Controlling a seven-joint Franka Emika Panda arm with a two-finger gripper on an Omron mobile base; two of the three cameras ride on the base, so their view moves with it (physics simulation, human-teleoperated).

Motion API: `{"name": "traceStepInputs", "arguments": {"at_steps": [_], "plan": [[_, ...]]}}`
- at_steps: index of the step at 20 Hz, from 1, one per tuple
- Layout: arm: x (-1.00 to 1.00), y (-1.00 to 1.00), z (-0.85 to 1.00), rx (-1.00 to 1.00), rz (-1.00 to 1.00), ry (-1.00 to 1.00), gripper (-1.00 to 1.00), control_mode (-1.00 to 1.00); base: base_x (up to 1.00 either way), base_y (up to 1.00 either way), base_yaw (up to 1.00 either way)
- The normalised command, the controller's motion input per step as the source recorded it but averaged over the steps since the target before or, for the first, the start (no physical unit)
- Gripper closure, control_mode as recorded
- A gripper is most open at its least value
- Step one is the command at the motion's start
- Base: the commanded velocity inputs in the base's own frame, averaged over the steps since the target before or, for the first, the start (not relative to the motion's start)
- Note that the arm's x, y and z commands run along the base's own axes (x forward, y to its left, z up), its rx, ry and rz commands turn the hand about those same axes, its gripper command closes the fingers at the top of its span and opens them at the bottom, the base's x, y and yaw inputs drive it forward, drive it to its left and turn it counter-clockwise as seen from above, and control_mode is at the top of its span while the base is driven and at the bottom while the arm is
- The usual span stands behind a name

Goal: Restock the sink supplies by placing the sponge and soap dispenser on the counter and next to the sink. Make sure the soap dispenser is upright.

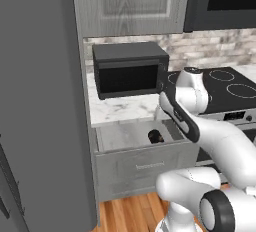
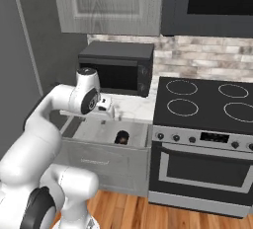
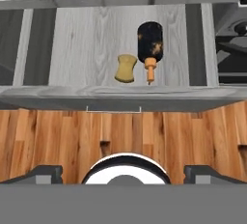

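nearest to me, the wood plank floor (image 3: 58, 136) runs under the hand camera. the gripper (image 3: 123, 170) hangs above it with its two dark fingertips (image 3: 46, 172) set far apart, jaws wide, nothing between them.

just past the floor, the open drawer (image 3: 82, 39) with its pale grey front and thin bar handle (image 3: 114, 109). on the drawer floor lies the sponge (image 3: 125, 68), yellow-ochre, and just beside it the soap dispenser (image 3: 150, 44), black, lying on its side with the orange pump pointing toward the drawer front. the two look close but apart. no label or writing readable on either; the bottle shows only mottled brownish patches.

arm pose: from the left base view the arm (image 1: 200, 126) rises from lower right, elbow bent, forearm reaching over the drawer's right part; the dark bottle shows in the drawer there. from the right base view the wrist sits level above the drawer's left edge, hand near the counter edge.

beyond the drawer, the counter (image 1: 120, 108), white marble, carries a black microwave (image 1: 130, 68). right of it, the black stovetop (image 2: 207, 102) with ring burners, oven knobs and a small display below, text too small to read. grey upper cabinets (image 2: 111, 3) farthest back.
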Motion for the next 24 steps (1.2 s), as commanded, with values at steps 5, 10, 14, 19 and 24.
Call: {"name": "traceStepInputs", "arguments": {"at_steps": [5,10,14,19,24], "plan": [[0.4,-0.01,-0.58,0.0,0.0,0.09,-1.0,-1.0,0.0,0.0,0.0],[0.5,-0.08,-0.38,0.02,0.02,0.0,-1.0,-1.0,0.0,0.0,0.0],[0.4,-0.04,-0.51,0.0,0.02,0.05,-1.0,-1.0,0.0,0.0,0.0],[0.37,-0.11,-0.44,0.02,0.01,0.14,-1.0,-1.0,0.0,0.0,0.0],[0.34,-0.11,-0.41,0.02,0.0,0.16,-1.0,-1.0,0.0,0.0,0.0]]}}
